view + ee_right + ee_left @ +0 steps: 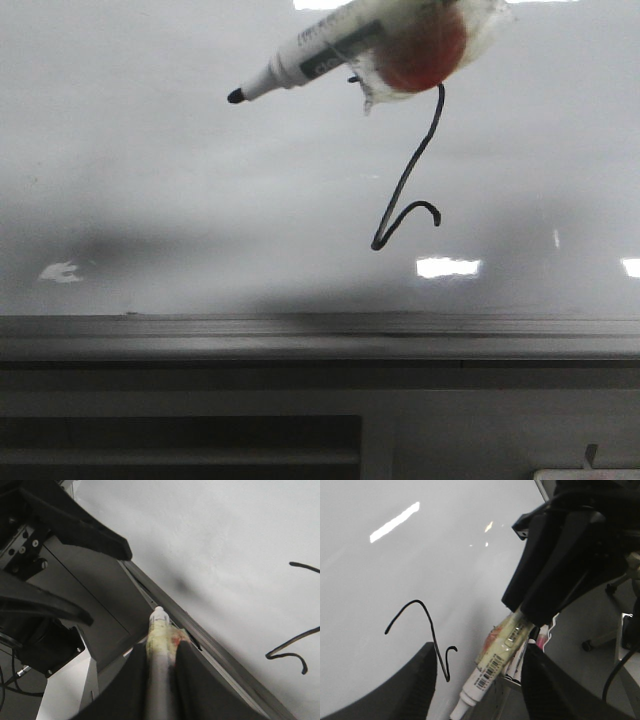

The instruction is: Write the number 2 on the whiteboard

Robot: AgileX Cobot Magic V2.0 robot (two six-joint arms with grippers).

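The whiteboard [150,180] fills the front view, with its grey ledge [300,335] below. The number 2 [405,180] is a thin black stroke; its top is hidden behind the marker pen [310,55]. The pen is wrapped in clear tape with a red patch, and its black tip points left, off the board. My right gripper [161,647] is shut on the pen [159,630]. In the left wrist view my left gripper [479,652] is open and empty; the number 2 [432,630] and the pen [492,665] show between its fingers.
The right arm's black gripper body [565,555] hangs close over the left gripper. The left arm's black parts [50,530] show in the right wrist view. A grey cabinet with a dark slot [180,440] stands under the ledge. A chair base [600,640] is on the floor.
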